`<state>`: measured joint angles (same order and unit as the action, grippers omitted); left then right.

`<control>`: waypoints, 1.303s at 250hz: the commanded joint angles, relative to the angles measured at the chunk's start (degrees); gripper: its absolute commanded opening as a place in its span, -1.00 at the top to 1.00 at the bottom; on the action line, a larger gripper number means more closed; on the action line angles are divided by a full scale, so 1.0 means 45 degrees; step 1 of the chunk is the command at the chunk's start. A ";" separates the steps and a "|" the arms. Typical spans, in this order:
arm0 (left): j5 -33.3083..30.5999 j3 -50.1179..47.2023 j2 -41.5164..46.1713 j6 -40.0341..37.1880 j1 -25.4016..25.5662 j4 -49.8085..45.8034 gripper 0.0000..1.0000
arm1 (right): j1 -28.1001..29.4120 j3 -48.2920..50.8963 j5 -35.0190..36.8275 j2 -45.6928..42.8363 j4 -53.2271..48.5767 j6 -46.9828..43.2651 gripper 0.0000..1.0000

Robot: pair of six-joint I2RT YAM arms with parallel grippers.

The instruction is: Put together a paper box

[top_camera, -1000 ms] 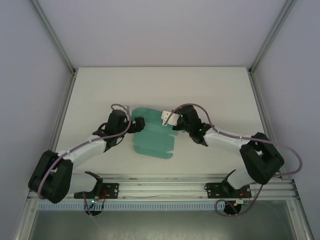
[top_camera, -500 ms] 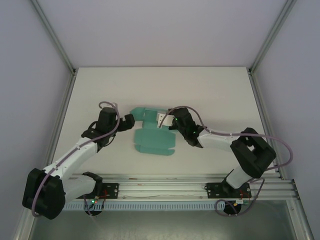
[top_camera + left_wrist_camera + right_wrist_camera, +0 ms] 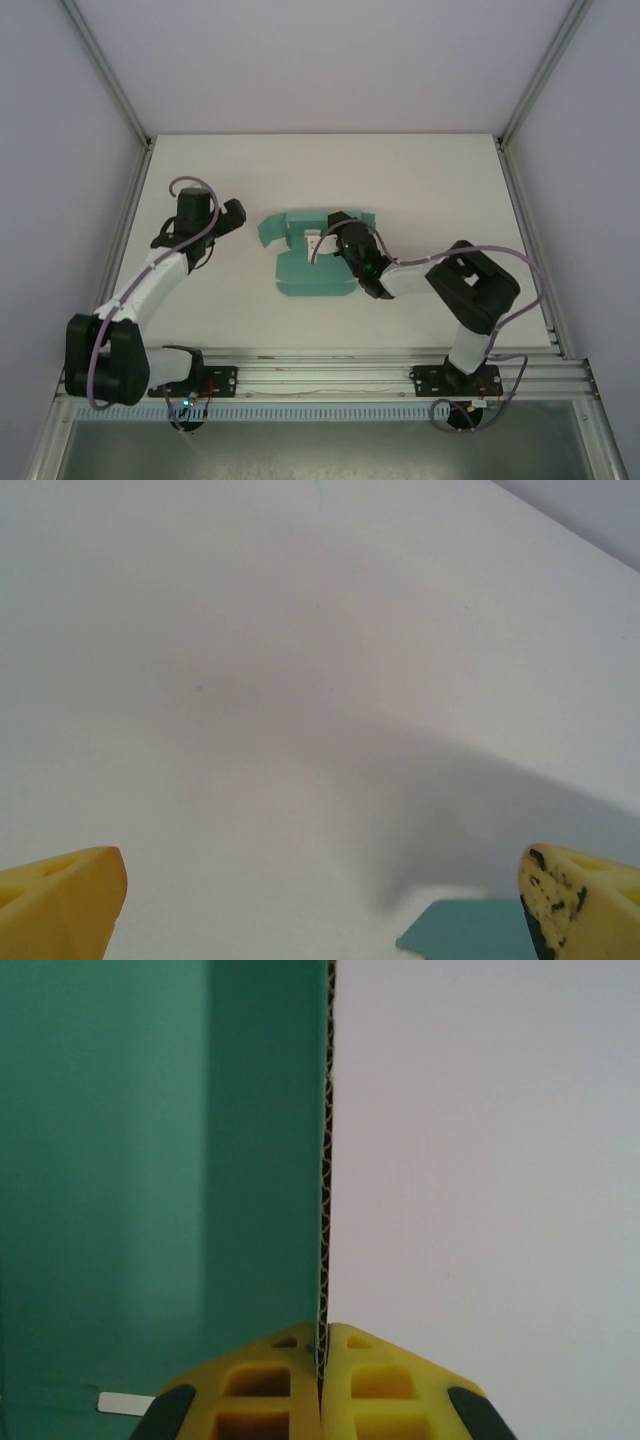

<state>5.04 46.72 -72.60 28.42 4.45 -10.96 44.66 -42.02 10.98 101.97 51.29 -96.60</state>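
Surface: plain white table, matte. Pale grey walls on three sides, two slanted aluminium frame posts at the back corners, and an aluminium rail along the near edge.

Count: 1 paper box, 2 arms, 2 grippers.

The paper box is a teal die-cut sheet, partly folded. The main panel lies flat and the far flaps stand up.

The right gripper is on the sheet's far part. In its wrist view, the right gripper is clamped on a card edge, yellow fingers pressed together. The corrugated edge runs straight ahead from the tips, with green paper box to its left and white table to its right.

The left gripper sits apart from the sheet, box off to its right, not touching. In the wrist view the left gripper has its fingers spread wide and nothing between them. One teal corner of the paper box lies just inside its right fingertip.
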 commanded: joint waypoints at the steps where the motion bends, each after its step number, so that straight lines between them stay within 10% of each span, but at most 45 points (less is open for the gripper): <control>1: 0.0262 0.0709 -0.0996 -0.0537 -0.0089 0.0058 -1.00 | 0.0121 0.0188 0.0574 0.0776 0.2192 -0.1413 1.00; 78: 0.1079 0.1641 -0.3742 -0.1281 -0.0090 0.0891 -0.96 | 0.0192 0.0372 0.0806 0.0838 0.2399 -0.1166 1.00; 173: 0.5701 0.0403 -0.4223 -0.2601 0.0094 0.3699 -0.65 | 0.0468 0.0244 0.1306 0.0712 0.1707 -0.0550 1.00; 326: 0.4172 -0.1868 -0.3789 -0.3751 0.2638 0.6556 -0.31 | 0.0631 0.0141 0.2031 0.0650 0.1096 -0.0077 1.00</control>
<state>26.30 40.58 -91.20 14.41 14.52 12.32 46.87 -41.08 18.52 105.91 58.52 -97.82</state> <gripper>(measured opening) 0.655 0.048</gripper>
